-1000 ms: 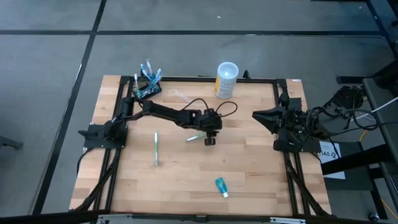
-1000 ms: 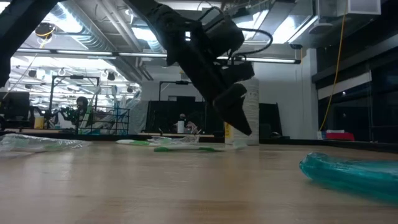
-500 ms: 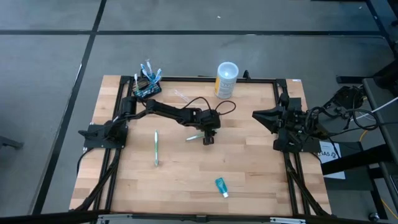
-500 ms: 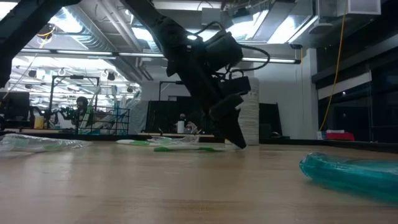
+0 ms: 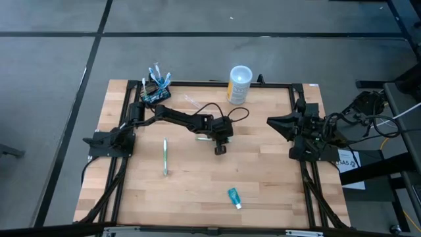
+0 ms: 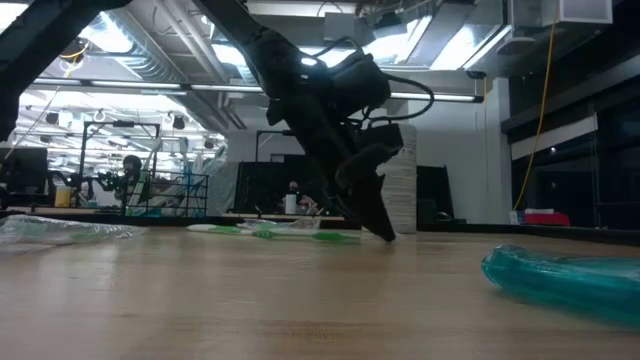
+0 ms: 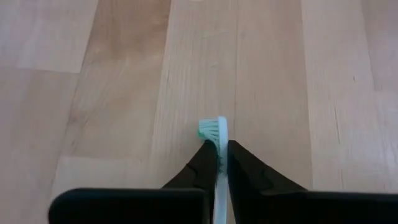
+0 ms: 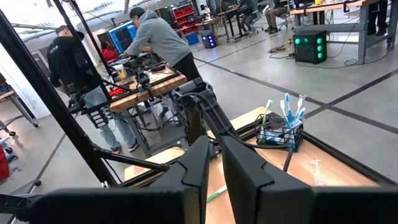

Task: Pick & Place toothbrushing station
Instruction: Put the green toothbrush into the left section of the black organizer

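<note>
Toothbrush station (image 5: 156, 91) sits at the far left corner of the table (image 5: 197, 191), a small black wire basket w/ several brushes standing upright in it, blue-and-white heads up. In the high view its long axis runs on a slant, roughly along the table's far edge but tilted, one end nearer the corner rail. The right wrist view shows the same basket (image 8: 279, 136) w/ brushes poking up, well apart from both grippers.

Left gripper (image 5: 220, 146) is out near the table's middle, tips down at the wood. Its fingers (image 7: 205, 163) are closed on a green-and-white toothbrush (image 7: 219, 158): the wrist view shows the neck pinched between the two dark tips, bristle head sticking out just past them, lying flat against the board. In the low view the gripper (image 6: 378, 226) points steeply down, tip at the surface, w/ the green handle (image 6: 300, 236) stretching away beside it.

Right gripper (image 5: 275, 122) waits at the right edge of the table, aimed toward the middle; fingers (image 8: 202, 163) sit close together w/ a narrow gap, nothing between them.

Elsewhere on the table: a second toothbrush (image 5: 165, 157) lying lengthwise toward the left, a white-and-yellow cup (image 5: 239, 84) at the far edge, a small teal tube (image 5: 234, 197) near the front.
</note>
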{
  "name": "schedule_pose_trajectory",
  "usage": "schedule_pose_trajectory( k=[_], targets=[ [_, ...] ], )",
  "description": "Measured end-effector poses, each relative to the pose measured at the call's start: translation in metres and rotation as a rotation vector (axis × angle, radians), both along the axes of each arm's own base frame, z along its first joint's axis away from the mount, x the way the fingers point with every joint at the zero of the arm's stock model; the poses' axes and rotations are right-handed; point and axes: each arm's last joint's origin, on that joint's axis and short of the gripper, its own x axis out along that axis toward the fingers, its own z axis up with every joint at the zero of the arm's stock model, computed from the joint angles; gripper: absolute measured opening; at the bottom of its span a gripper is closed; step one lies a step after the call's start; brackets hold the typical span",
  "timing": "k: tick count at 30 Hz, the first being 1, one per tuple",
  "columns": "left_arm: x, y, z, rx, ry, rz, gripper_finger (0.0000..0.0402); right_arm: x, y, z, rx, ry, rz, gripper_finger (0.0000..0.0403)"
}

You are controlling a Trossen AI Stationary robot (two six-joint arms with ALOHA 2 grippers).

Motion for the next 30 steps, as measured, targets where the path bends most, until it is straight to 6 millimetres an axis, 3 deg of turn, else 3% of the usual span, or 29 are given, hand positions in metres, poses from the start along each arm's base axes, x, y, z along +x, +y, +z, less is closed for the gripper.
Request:
schedule_pose_trajectory(
  k=[6, 9, 13, 17, 19, 21, 24, 30],
  targets=[
    [0.000, 0.001, 0.004, -0.022, -0.015, 0.035, 0.0015, 0.000, 0.000, 0.000, 0.004, -0.001, 0.003, 0.0049],
    [0.000, 0.005, 0.019, -0.023, -0.067, 0.057, 0.0015, 0.000, 0.000, 0.000, 0.004, -0.001, 0.004, 0.0049],
    [-0.007, 0.013, 0.059, 0.052, -0.152, 0.136, 0.0015, 0.000, 0.001, 0.000, 0.004, -0.001, 0.008, 0.0049],
    [-0.028, 0.028, 0.119, 0.203, -0.270, 0.292, 0.0014, -0.003, 0.004, 0.000, 0.002, -0.002, 0.024, 0.0049],
    [-0.045, 0.038, 0.143, 0.275, -0.314, 0.383, 0.0014, -0.004, 0.006, 0.000, -0.003, -0.001, 0.025, 0.0049],
    [-0.068, 0.049, 0.152, 0.339, -0.318, 0.483, 0.0014, -0.006, 0.007, 0.000, -0.011, -0.003, 0.011, 0.0049],
    [-0.109, 0.062, 0.150, 0.413, -0.333, 0.659, 0.0014, -0.009, 0.010, 0.000, -0.022, -0.007, -0.011, 0.0049],
    [-0.194, 0.070, 0.145, 0.499, -0.553, 1.059, 0.0014, -0.015, 0.013, 0.001, -0.051, -0.017, -0.068, 0.0049]
  ],
)
